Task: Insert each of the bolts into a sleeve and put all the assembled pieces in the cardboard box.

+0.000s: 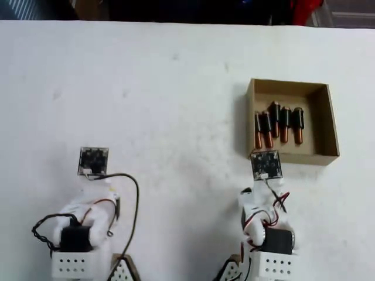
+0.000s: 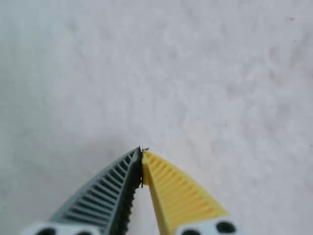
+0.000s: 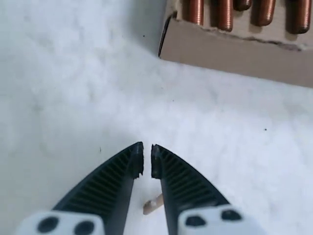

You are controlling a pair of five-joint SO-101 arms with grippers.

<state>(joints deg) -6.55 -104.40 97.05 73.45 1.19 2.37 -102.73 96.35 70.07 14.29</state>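
The cardboard box (image 1: 325,120) stands on the white table at the right and holds several assembled pieces (image 1: 278,126), copper bolts in dark sleeves, lying side by side. The right wrist view shows the box's near wall (image 3: 234,49) with the copper bolt ends (image 3: 225,12) above it. My right gripper (image 3: 147,160) is shut and holds nothing, just short of that wall over bare table. My left gripper (image 2: 142,159), with one grey and one yellow finger, is shut and holds nothing over bare table. Both arms (image 1: 88,193) (image 1: 266,199) sit at the table's near edge.
A small tan scrap (image 3: 152,204) lies on the table beneath the right gripper's fingers. White tabletop (image 1: 164,93) spreads to the left of and behind the box.
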